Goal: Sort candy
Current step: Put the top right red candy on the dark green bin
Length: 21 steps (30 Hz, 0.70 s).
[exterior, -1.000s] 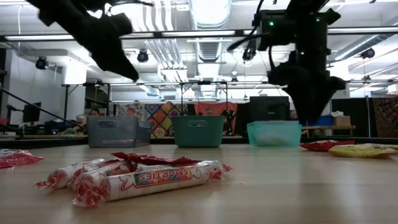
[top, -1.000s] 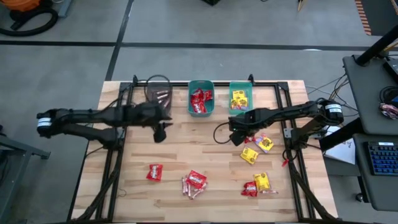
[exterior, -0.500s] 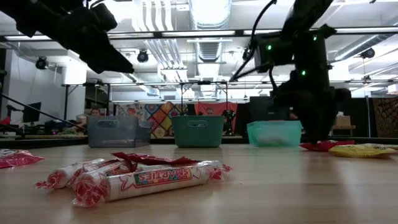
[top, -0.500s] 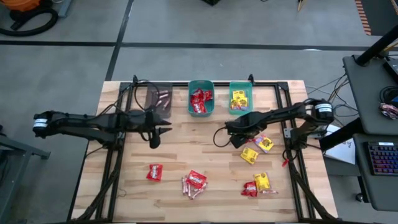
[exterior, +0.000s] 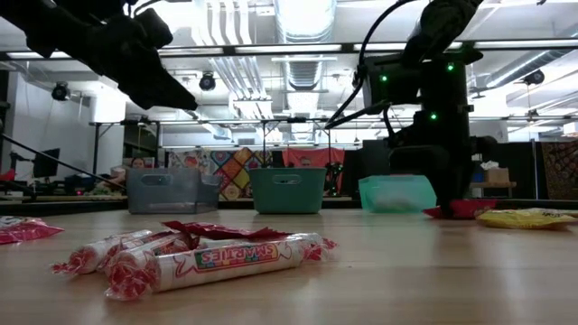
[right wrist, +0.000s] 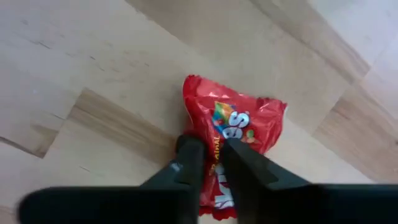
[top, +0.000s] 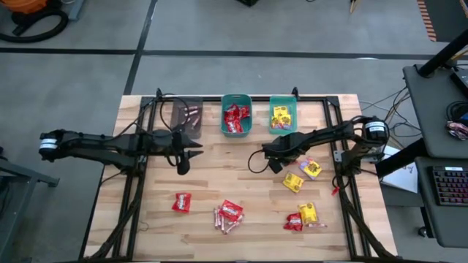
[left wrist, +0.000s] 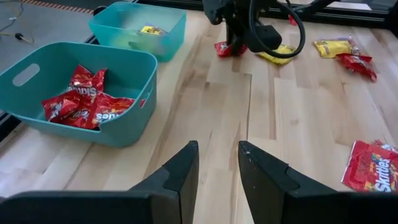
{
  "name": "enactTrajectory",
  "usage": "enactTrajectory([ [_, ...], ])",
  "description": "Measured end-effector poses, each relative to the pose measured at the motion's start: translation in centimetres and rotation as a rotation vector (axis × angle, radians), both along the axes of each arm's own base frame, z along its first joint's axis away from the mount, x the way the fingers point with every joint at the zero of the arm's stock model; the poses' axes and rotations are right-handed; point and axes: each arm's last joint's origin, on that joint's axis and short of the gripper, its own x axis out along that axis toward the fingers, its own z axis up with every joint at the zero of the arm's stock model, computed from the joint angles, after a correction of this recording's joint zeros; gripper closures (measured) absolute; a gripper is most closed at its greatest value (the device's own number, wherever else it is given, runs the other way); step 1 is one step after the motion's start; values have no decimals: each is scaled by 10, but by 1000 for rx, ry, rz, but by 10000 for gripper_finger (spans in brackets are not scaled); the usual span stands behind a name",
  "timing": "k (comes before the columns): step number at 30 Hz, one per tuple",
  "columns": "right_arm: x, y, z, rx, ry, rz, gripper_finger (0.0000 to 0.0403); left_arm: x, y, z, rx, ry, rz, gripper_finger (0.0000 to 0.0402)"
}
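The right gripper (right wrist: 208,163) pinches a red packet (right wrist: 239,134) by its near edge; so shallow a bite could slip on lifting; the left gripper (left wrist: 217,165) hovers apart, empty.

From my overhead view the red packet (right wrist: 233,140) under the right gripper (right wrist: 211,163) is hidden by the arm. In the right wrist view the fingers cover its lower middle, so I can't read the whole print. The grey bin (top: 187,115) at eleven o'clock holds pieces too small to identify.
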Motion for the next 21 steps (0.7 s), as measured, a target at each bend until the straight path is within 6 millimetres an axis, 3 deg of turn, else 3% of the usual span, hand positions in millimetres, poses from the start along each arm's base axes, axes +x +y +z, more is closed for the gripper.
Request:
enactTrajectory([
  [3, 0, 0, 2, -2, -9, 10, 386, 0, 0, 0, 0, 2, 0, 304],
  [10, -3, 0, 19, -7, -93, 32, 390, 0, 0, 0, -4, 1, 2, 304],
  [21, 17, -1, 70, -109, -557, 253, 390, 0, 0, 0, -26, -4, 13, 304],
])
